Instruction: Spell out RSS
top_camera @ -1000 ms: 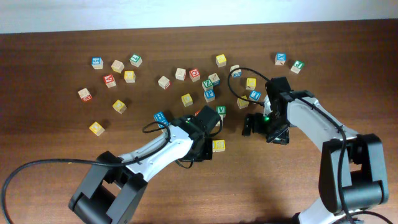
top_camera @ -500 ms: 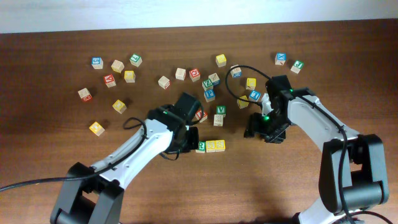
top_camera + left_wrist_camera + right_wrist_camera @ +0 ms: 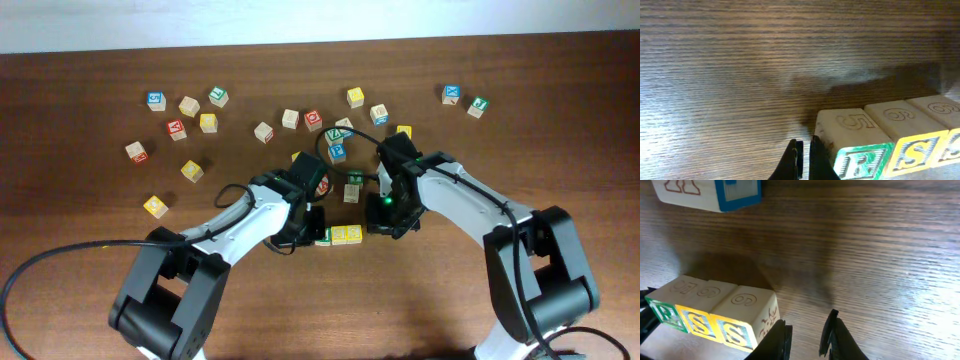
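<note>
Green R cube (image 3: 860, 162) and 2 yellow S cubes (image 3: 699, 324) sit touching in a row, left gripper (image 3: 805, 157) pinched nearly closed, right gripper (image 3: 805, 330) slightly parted, both empty

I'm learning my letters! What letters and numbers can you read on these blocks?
"R": green, on the green-bordered cube.
"S": on the middle yellow cube.
"S": on the end yellow cube.
"5": carved atop the green-bordered cube.
Carved digits atop both yellow cubes: 6 or 9, cannot tell.
The scattered cubes: too small to read.
</note>
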